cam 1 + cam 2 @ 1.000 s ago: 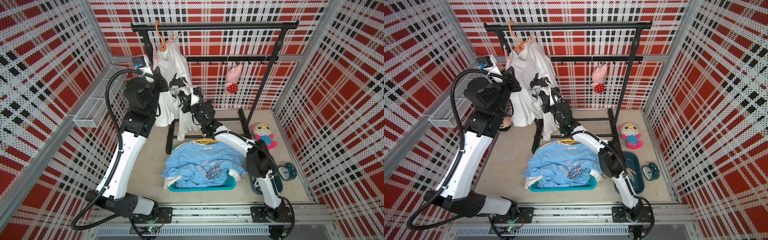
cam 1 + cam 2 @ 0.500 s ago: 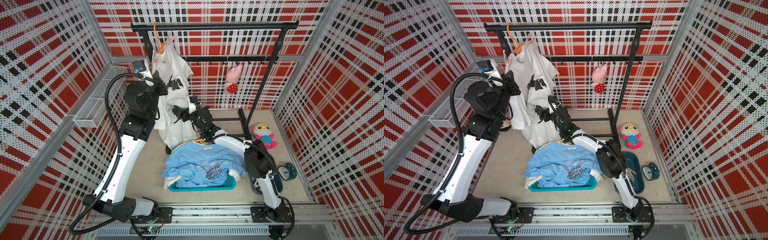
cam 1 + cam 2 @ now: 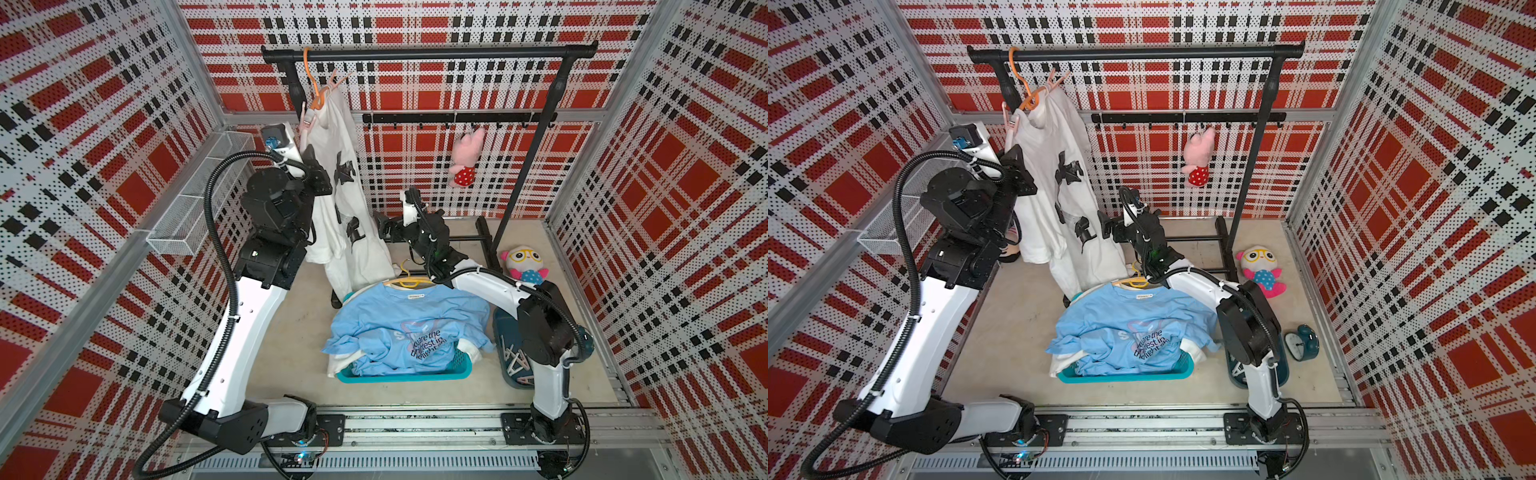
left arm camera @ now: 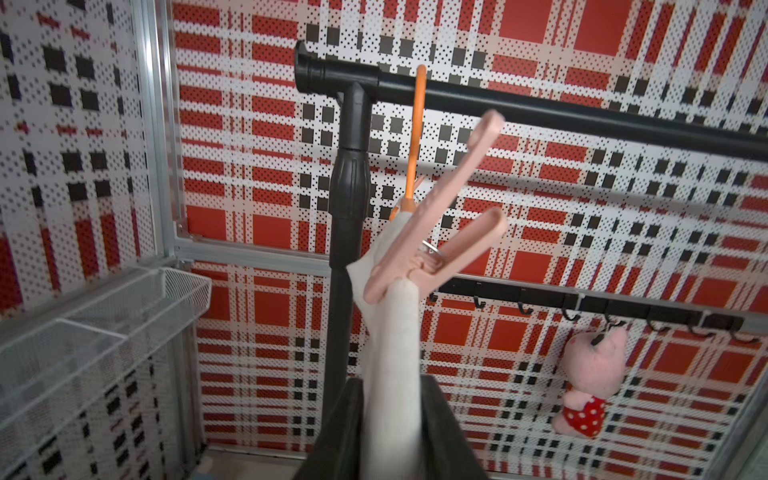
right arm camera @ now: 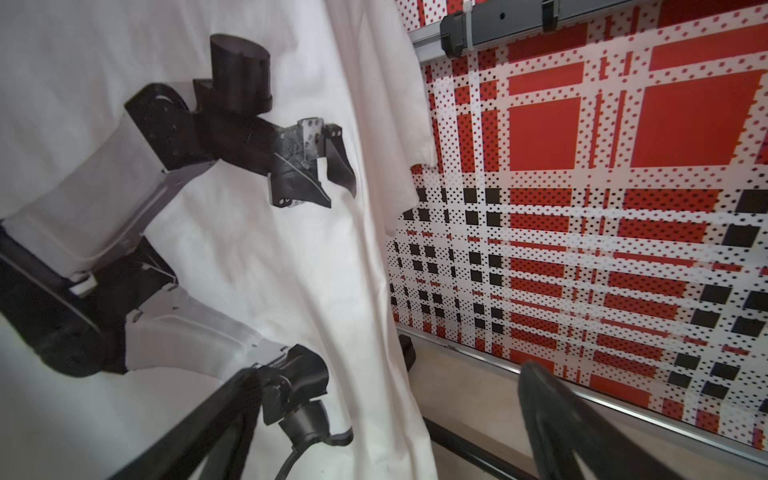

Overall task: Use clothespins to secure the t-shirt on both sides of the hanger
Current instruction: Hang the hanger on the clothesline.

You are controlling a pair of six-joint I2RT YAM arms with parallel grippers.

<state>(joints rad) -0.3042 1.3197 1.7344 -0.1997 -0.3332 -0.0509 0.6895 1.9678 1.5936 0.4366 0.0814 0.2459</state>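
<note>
Top views: the white t-shirt was seen hanging from the orange hanger on the black rail, at the left arm's end of it. A pink clothespin was clipped on the shoulder nearer the left end effector. A second clothespin was clipped on the far shoulder. The right end effector was noted low, just beside the shirt's lower part.

Left wrist: the pink clothespin was seen clamped on a white fold of the t-shirt, handles splayed. The fold ran between the two dark fingers. Whether it was pinched or only flanked could not be told.

Right wrist: the right end effector was recorded spread wide, with nothing held. The t-shirt's printed front hung before it.
</note>
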